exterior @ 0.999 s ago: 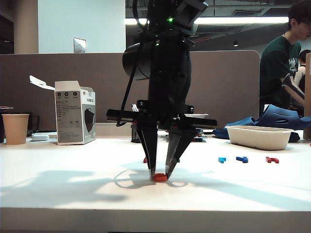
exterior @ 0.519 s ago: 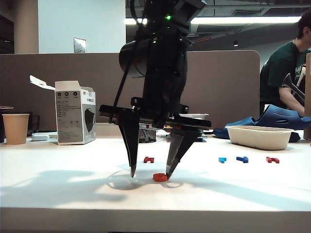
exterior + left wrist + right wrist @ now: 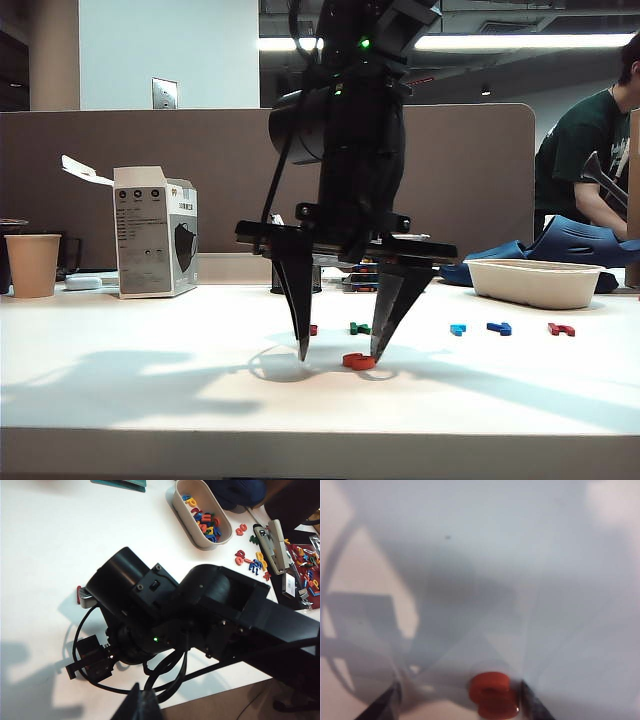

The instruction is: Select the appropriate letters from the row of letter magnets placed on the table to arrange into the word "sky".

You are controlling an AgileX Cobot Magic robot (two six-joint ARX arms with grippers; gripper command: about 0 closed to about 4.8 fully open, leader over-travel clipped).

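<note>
Hovering my right gripper (image 3: 338,354) over the wide white matte table (image 3: 120,385), jaws spread wide and holding nothing, tips just above the surface. Small flat orange-red plastic S magnet (image 3: 358,361) lies flat on the table between my fingertips, tight beside one tip and well apart from the other; right wrist view shows the same, the S (image 3: 492,694) loose next to one dark fingertip (image 3: 532,700). My judgement: S is set down in front as the first letter of the word, so about a third done.

K and Y not picked yet. Behind my gripper, the row: small dark green plastic letter (image 3: 359,328) just past my fingers, a dark red piece (image 3: 312,329) mostly hidden by one finger, then off to the side a light blue letter (image 3: 457,329), a dark blue letter (image 3: 498,328) and a dark red letter (image 3: 560,329). Too small to read shapes.

My left gripper is not in view; left wrist view looks down on the other arm's black body (image 3: 200,615), the table and a tray of coloured letters.

Around: white oval tray (image 3: 534,283), white cardboard box (image 3: 155,232), paper cup (image 3: 32,265), all well apart from me. Nothing blocks the row; only risk I see is nudging the S while lifting off
</note>
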